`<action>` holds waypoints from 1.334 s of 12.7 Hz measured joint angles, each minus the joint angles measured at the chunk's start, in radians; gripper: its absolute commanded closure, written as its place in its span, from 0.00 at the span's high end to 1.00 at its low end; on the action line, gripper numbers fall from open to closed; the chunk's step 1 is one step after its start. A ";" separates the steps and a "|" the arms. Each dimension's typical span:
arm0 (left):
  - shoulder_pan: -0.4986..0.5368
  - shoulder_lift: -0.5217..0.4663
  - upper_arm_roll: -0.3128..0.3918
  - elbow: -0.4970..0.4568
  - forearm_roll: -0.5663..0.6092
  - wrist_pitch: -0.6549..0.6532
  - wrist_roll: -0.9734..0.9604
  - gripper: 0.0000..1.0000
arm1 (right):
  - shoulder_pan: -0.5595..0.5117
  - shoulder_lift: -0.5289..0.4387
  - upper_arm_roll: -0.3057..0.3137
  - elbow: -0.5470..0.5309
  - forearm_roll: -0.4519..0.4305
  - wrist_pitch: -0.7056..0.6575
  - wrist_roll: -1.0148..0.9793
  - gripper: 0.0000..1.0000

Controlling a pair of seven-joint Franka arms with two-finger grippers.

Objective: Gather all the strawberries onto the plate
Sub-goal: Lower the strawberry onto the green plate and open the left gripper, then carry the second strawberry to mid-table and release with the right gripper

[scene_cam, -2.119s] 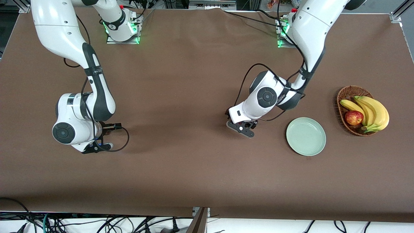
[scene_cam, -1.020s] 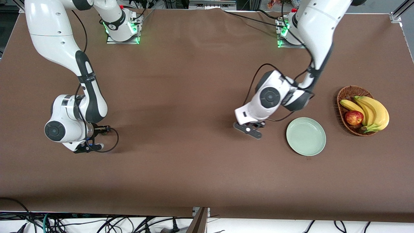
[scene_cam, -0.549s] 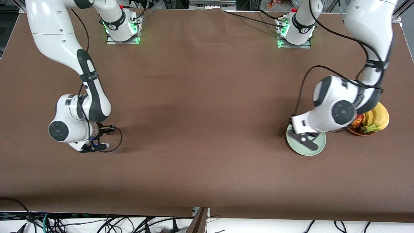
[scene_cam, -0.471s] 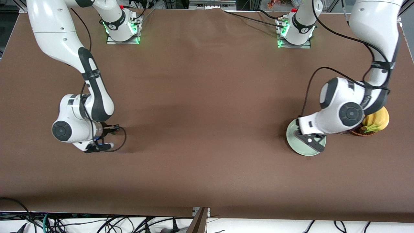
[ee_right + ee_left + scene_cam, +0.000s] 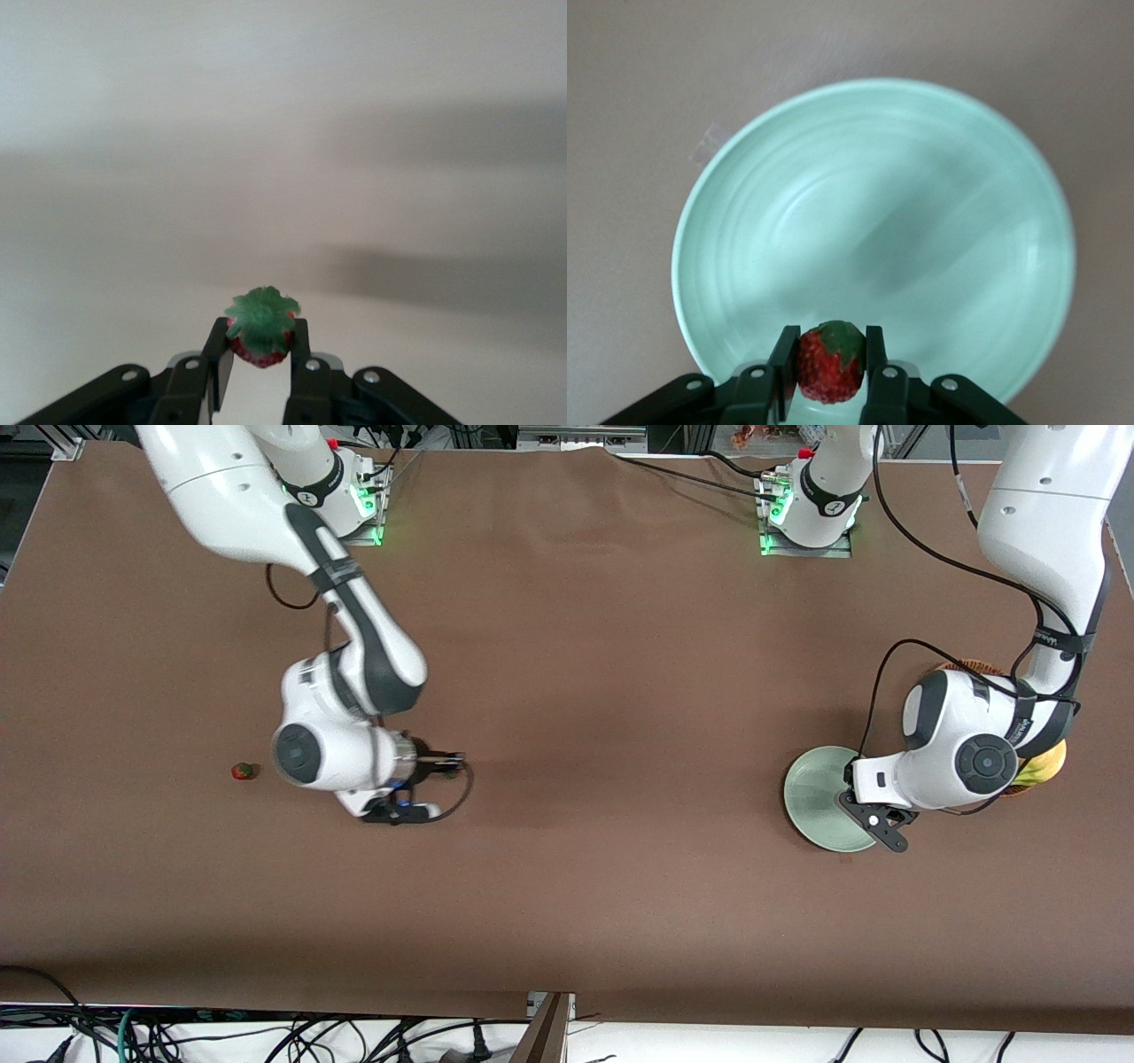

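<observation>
The pale mint-green plate [image 5: 819, 797] lies toward the left arm's end of the table. My left gripper [image 5: 873, 824] hangs over the plate's edge. In the left wrist view it [image 5: 830, 347] is shut on a red strawberry [image 5: 829, 367] above the plate [image 5: 877, 212]. My right gripper [image 5: 399, 808] is over bare table toward the right arm's end. In the right wrist view it [image 5: 258, 335] is shut on a second strawberry [image 5: 260, 326], leafy top showing. A third strawberry [image 5: 242, 771] lies on the table beside the right arm's hand, toward that end.
A brown wicker basket [image 5: 961, 666] with bananas [image 5: 1045, 766] stands beside the plate at the left arm's end, mostly hidden by the left arm. The apple is hidden. The table [image 5: 602, 691] is covered with brown cloth.
The left arm swung from mid-table to over the plate with its strawberry. The right arm moved toward the table's middle with its strawberry, uncovering the third strawberry on the table.
</observation>
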 measured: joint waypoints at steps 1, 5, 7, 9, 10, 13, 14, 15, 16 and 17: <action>0.013 0.009 0.000 0.000 0.000 0.011 0.016 1.00 | 0.066 0.005 0.002 0.005 0.001 0.063 0.099 0.21; 0.018 0.005 -0.016 0.016 0.000 0.016 0.026 1.00 | 0.330 0.087 0.001 0.006 0.001 0.490 0.453 0.21; 0.018 -0.016 -0.023 0.026 0.000 0.013 0.025 1.00 | 0.413 0.140 0.000 0.008 0.001 0.646 0.550 0.21; 0.018 -0.061 -0.040 0.041 -0.005 -0.039 0.020 1.00 | 0.462 0.185 -0.003 0.034 0.001 0.693 0.585 0.21; 0.017 -0.081 -0.061 0.060 -0.019 -0.091 0.001 1.00 | 0.478 0.208 -0.003 0.054 0.001 0.704 0.600 0.23; -0.001 -0.109 -0.117 0.132 -0.088 -0.239 -0.145 1.00 | 0.499 0.267 -0.004 0.100 0.001 0.760 0.618 1.00; -0.005 -0.109 -0.141 0.138 -0.094 -0.256 -0.206 1.00 | 0.500 0.277 -0.005 0.106 0.001 0.768 0.618 1.00; -0.009 -0.109 -0.171 0.138 -0.099 -0.274 -0.282 1.00 | 0.501 0.283 -0.008 0.113 0.001 0.772 0.618 1.00; -0.014 -0.107 -0.199 0.137 -0.101 -0.288 -0.362 1.00 | 0.501 0.282 -0.012 0.120 0.001 0.774 0.618 1.00; -0.019 -0.105 -0.226 0.135 -0.101 -0.294 -0.439 1.00 | 0.501 0.279 -0.021 0.133 -0.001 0.773 0.617 1.00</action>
